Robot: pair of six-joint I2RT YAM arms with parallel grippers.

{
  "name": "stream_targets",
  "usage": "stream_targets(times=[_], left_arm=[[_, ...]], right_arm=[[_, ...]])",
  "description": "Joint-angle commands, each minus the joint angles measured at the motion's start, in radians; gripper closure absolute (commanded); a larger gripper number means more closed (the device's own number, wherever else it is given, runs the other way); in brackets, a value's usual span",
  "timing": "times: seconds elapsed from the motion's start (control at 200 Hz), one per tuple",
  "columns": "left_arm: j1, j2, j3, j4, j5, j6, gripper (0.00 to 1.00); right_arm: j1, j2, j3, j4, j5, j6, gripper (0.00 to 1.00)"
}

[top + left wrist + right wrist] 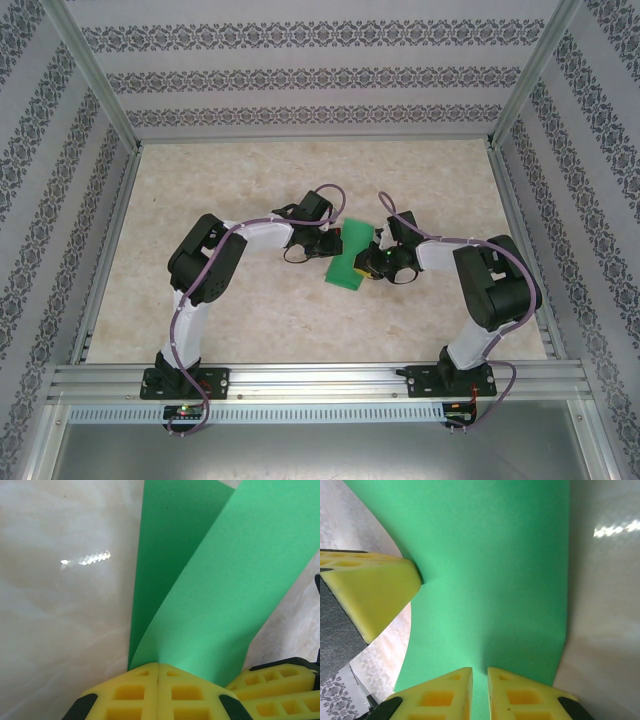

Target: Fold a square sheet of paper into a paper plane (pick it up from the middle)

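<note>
Paper: bright green square sheet of paper [350, 258], curved, mid-frame from above.
Left gripper [158, 666]: clenched on the sheet's edge, bottom centre.
Right gripper [480, 671]: part open over the sheet, bottom centre.

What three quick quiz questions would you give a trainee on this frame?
1. True or false: the square sheet of paper lies flat on the table.
2. Choose one: which gripper pinches the sheet, the left gripper or the right gripper? A. left only. B. right only. C. both.
3. Fill in: the sheet's colour is ____.

Key: 1 false, it is bowed between the grippers; 2 A; 3 green.
</note>
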Motion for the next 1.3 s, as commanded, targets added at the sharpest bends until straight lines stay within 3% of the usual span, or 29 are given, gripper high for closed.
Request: stream_targets(times=[0.0,0.25,0.52,0.989,1.299], left_arm=[[-0.014,0.044,-0.003,-0.086,-0.029,0.022,1.00],[-0.014,0.045,0.000,-0.086,-0.025,0.021,1.00],[-0.014,0.040,-0.001,-0.087,-0.025,0.023,1.00],[-0.014,0.028,-0.002,-0.087,-0.028,0.022,1.00],[-0.016,0.030,-0.022,-0.059,-0.023,0.004,1.00]], right_arm=[[-0.002,-0.022,0.000,-0.059,0.014,-0.032,0.83],[0.025,-0.136,-0.035,0.007,-0.039,0.037,0.83],[0.043,-0.054,-0.103,0.074,-0.021,0.048,0.84],[0.043,-0.215,-0.054,-0.066,-0.005,0.034,0.82],[0.066,-0.140,-0.071,0.024,-0.019,0.069,0.82]])
